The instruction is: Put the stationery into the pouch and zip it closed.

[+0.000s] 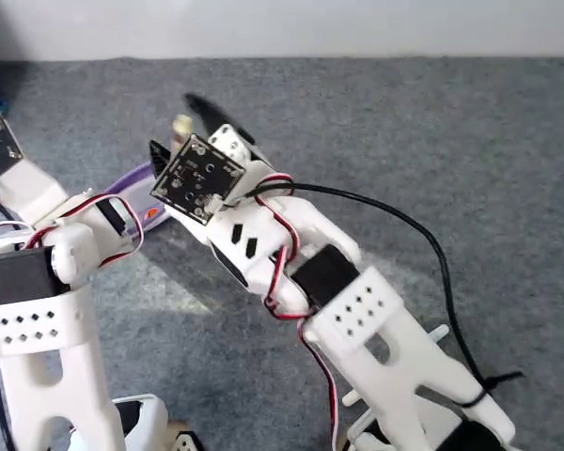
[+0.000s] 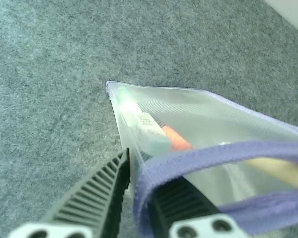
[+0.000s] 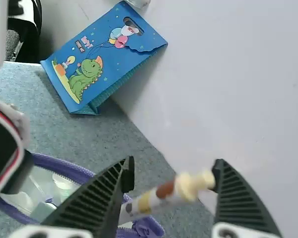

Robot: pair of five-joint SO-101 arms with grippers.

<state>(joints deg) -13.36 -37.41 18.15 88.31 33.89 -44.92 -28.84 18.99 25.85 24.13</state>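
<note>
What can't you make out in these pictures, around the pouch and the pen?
High view: the right arm's camera board hides most of the pouch.
Left wrist view: the things inside the pouch are too blurred to name; the picture's edge cuts off its far end.
Right wrist view: whether the right gripper really grips the pen is unclear.

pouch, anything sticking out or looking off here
A pen seems to slant out of the pouch mouth, between the open jaws of the right tool, so the zip cannot close yet. The left tool pinches the pouch's purple rim.
</note>
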